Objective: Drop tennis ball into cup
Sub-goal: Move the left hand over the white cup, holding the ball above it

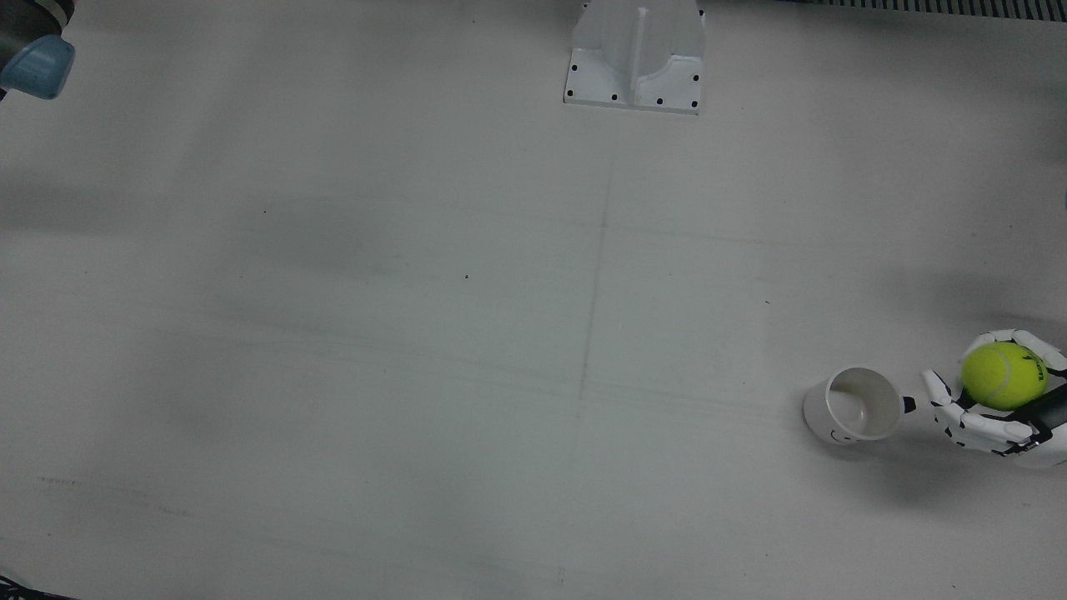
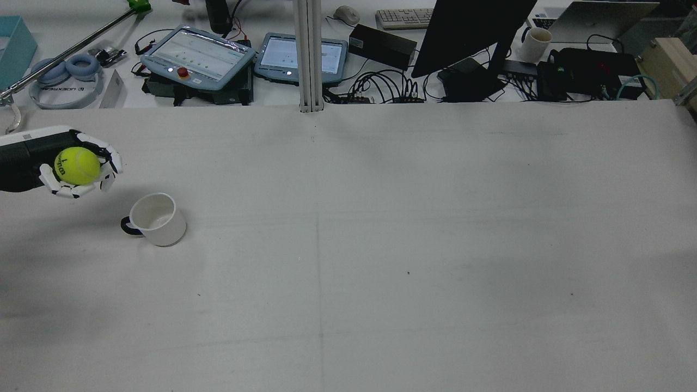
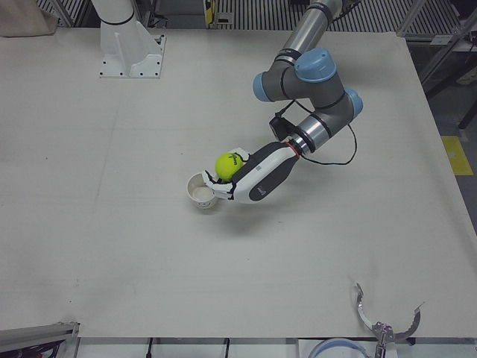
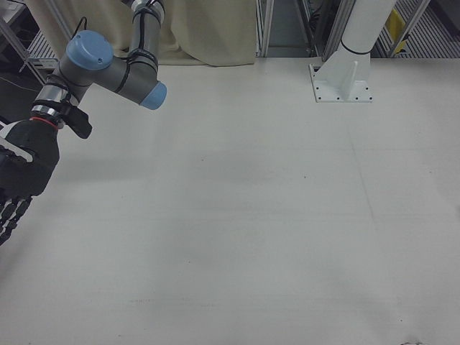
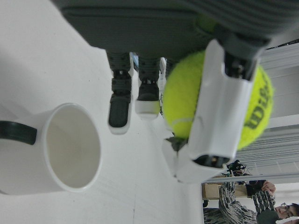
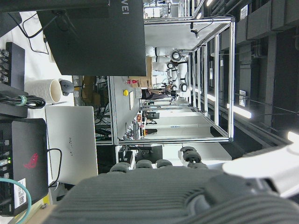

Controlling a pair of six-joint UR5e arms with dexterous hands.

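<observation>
Fingers (image 2: pixel 106 163) of our left hand (image 2: pixel 76 171) wrap the yellow-green felt tennis ball (image 2: pixel 77 165), held off the desk (image 2: pixel 381 245) just beside the white ceramic cup w/ black handle (image 2: pixel 158 219). Carry step; next we centre over the cup's mouth & release.

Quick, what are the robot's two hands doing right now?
Left hand: closed around the tennis ball, beside the cup.
Right hand: holds nothing I can see; open or closed cannot be told.

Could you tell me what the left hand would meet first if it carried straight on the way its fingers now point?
Probably the cup: the left hand, holding the tennis ball, points toward its rim, though it may pass just above.
</observation>
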